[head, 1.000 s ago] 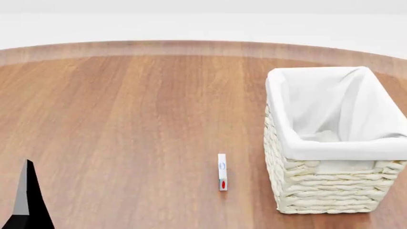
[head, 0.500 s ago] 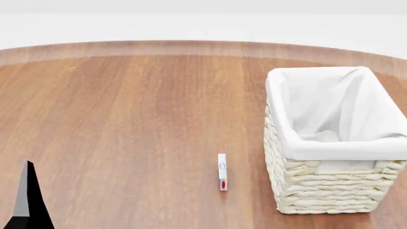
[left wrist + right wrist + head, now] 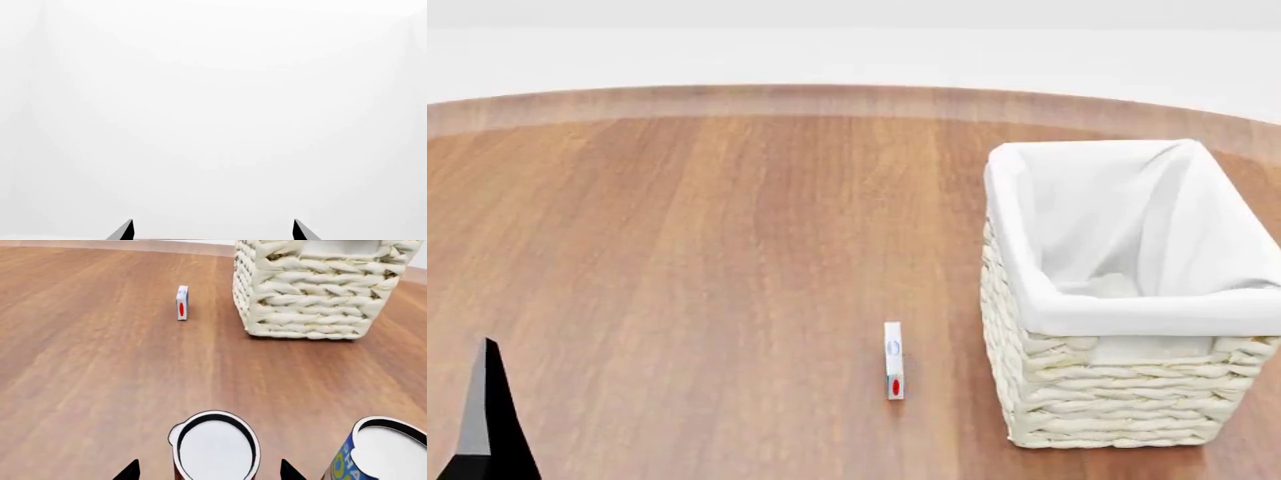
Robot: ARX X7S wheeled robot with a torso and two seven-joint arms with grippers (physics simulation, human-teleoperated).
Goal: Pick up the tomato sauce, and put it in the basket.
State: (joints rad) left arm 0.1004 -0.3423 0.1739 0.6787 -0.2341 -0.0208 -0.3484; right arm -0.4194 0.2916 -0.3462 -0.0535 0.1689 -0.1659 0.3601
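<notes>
The right end effector (image 3: 209,471) shows 2 fingertips spread apart, 1 on each side of the tomato sauce (image 3: 215,446), which stands upright on the tabletop (image 3: 100,370) with its white round end up; no contact is visible. A blue-and-yellow can (image 3: 373,452) stands just beside the sauce, and this is the main risk: a finger closing or descending off-centre could strike it and tip it, or the wrong can could be taken. The sauce's red label is barely visible, so identity rests on position. The basket (image 3: 1121,300) stands well apart from the sauce; its tall woven wall could catch the can if it is carried too low. A small white box (image 3: 893,360) stands near the basket. The left end effector (image 3: 212,231) is parted, empty and faces blank white.
</notes>
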